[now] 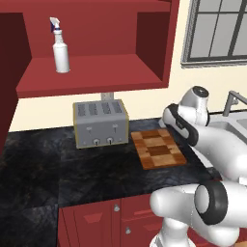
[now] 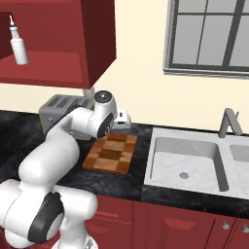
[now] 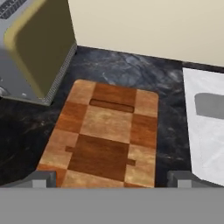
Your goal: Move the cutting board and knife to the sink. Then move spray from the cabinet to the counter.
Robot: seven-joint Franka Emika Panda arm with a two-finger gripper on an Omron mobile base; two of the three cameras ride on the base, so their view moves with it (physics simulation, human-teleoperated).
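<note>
The checkered wooden cutting board [image 3: 105, 135] lies flat on the black counter [image 1: 48, 164], between the toaster and the sink [image 2: 160, 160]. My gripper [image 3: 111, 179] hovers above the board's near end, open, with nothing between its fingers. From the right base view the board [image 2: 111, 153] sits just below my hand. The left base view has the board [image 1: 157, 148] in full sight, clear of my arm. The knife is out of view. The white spray [image 1: 61, 48] stands upright on the shelf of the open red cabinet [image 1: 96, 75], up and to the left.
A grey toaster [image 1: 100, 123] stands on the counter left of the board, close to its edge. A grey faucet [image 2: 228, 122] rises behind the sink, under a window [image 2: 209, 34]. Red base cabinets [image 2: 185, 223] run below the counter.
</note>
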